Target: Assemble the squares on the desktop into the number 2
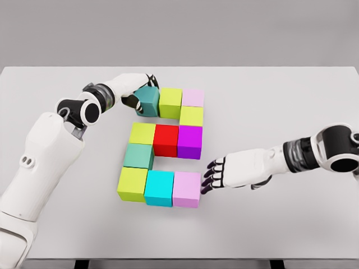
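The squares are coloured cubes standing on the white table, set edge to edge in the shape of a 2. The top row runs from a teal cube through a lime cube to a pale pink cube. Below the pink one sits a yellow-green cube, and under that the middle row: a purple cube, a red cube and a yellow cube. A sea-green cube follows below the yellow one, and the bottom row holds a lime-yellow cube, a cyan cube and a lilac cube.

The left hand reaches in from the picture's left and wraps around the teal cube at the upper left end of the figure. Its fingers curl over the cube's top and far side while the thumb lies against the near left face, so the hand is closed on that cube. The cube's left part is hidden behind the hand, and whether it rests fully on the table cannot be made out.

The right hand lies low over the table just beside the lilac cube, palm down, dark fingertips stretched out towards the cube's right face. The fingers are loosely extended and grasp nothing; whether the tips actually touch the cube is hard to tell. The right arm is cut off at the picture's right edge.
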`<action>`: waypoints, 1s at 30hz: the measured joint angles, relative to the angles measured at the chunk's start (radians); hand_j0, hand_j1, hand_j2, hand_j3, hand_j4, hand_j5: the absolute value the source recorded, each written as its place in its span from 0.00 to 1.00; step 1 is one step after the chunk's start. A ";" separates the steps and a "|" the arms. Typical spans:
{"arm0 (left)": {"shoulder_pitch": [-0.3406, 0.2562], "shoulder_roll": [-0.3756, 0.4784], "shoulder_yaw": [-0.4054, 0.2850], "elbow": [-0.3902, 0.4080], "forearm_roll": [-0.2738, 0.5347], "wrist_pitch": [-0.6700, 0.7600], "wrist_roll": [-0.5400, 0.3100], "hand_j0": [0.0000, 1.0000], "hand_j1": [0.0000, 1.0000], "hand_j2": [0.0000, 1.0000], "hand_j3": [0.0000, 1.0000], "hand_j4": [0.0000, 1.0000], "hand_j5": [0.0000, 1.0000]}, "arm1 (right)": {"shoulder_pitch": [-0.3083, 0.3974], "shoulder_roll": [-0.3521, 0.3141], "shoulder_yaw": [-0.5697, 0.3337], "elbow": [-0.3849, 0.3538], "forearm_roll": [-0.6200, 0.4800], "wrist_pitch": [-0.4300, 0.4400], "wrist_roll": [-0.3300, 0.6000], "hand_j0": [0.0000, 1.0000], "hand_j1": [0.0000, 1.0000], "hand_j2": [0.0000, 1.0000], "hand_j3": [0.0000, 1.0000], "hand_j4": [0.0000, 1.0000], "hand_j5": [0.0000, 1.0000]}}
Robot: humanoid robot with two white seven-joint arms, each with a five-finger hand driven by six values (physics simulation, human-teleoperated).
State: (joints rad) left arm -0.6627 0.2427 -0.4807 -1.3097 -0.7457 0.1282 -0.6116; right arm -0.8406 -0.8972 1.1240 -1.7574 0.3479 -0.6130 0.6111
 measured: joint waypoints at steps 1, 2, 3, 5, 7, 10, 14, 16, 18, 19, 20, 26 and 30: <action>0.000 0.000 0.000 0.000 0.000 0.000 0.000 0.59 0.59 0.59 0.59 0.59 0.59 | -0.011 -0.006 0.000 0.000 0.000 0.000 0.000 1.00 1.00 1.00 1.00 1.00 1.00; 0.000 0.000 0.000 0.000 0.000 0.000 0.000 0.60 0.60 0.60 0.60 0.60 0.60 | -0.012 -0.016 -0.003 0.001 0.000 0.000 0.000 1.00 1.00 1.00 1.00 1.00 1.00; -0.002 0.000 0.000 0.000 0.000 0.000 0.000 0.60 0.60 0.60 0.60 0.60 0.60 | -0.015 -0.030 -0.007 0.001 0.000 0.000 0.000 1.00 1.00 1.00 1.00 1.00 1.00; -0.002 0.000 0.001 0.000 0.000 0.000 0.000 0.60 0.60 0.60 0.60 0.60 0.60 | -0.015 -0.063 -0.043 0.002 -0.003 0.000 0.000 1.00 1.00 1.00 1.00 1.00 1.00; -0.002 0.000 0.001 0.000 0.000 0.000 0.000 0.60 0.60 0.60 0.60 0.60 0.60 | 0.017 -0.100 -0.121 0.009 -0.042 -0.001 0.000 1.00 1.00 1.00 1.00 1.00 1.00; -0.002 -0.001 0.002 0.001 0.000 0.001 0.000 0.60 0.60 0.60 0.60 0.60 0.60 | 0.130 -0.137 -0.284 0.063 -0.169 -0.002 0.000 1.00 1.00 1.00 1.00 1.00 1.00; -0.012 -0.001 0.002 0.004 0.000 0.002 0.000 0.61 0.61 0.61 0.61 0.61 0.61 | 0.301 -0.138 -0.497 0.106 -0.278 -0.002 0.000 1.00 1.00 1.00 1.00 1.00 1.00; -0.018 -0.004 0.002 0.016 -0.001 0.002 0.000 0.61 0.61 0.61 0.61 0.61 0.61 | 0.321 -0.122 -0.579 0.112 -0.307 -0.001 0.000 1.00 1.00 1.00 1.00 1.00 1.00; -0.018 -0.008 0.002 0.024 -0.001 0.002 0.000 0.62 0.62 0.62 0.62 0.62 0.62 | 0.324 -0.115 -0.624 0.115 -0.345 -0.001 0.000 1.00 1.00 1.00 1.00 1.00 1.00; -0.017 -0.009 0.002 0.026 -0.001 0.002 0.000 0.62 0.62 0.62 0.62 0.62 0.62 | 0.324 -0.113 -0.638 0.116 -0.367 -0.001 0.000 1.00 1.00 1.00 1.00 1.00 1.00; -0.017 -0.009 0.002 0.028 -0.001 0.001 0.000 0.62 0.62 0.62 0.62 0.62 0.62 | 0.327 -0.112 -0.648 0.116 -0.391 -0.001 0.000 1.00 1.00 1.00 1.00 1.00 1.00; -0.017 -0.011 0.002 0.031 -0.002 0.001 0.000 0.71 0.71 0.71 0.71 0.71 0.71 | 0.400 -0.159 -0.669 0.072 -0.483 -0.001 0.000 1.00 1.00 1.00 1.00 1.00 1.00; -0.017 -0.011 0.002 0.032 -0.002 0.001 0.000 0.79 0.79 0.79 0.79 0.79 0.79 | 0.416 -0.176 -0.708 0.060 -0.526 -0.001 0.000 1.00 1.00 1.00 1.00 1.00 1.00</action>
State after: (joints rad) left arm -0.6796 0.2313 -0.4791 -1.2779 -0.7476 0.1295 -0.6114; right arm -0.4249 -1.0731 0.4164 -1.6974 -0.1782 -0.6141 0.6114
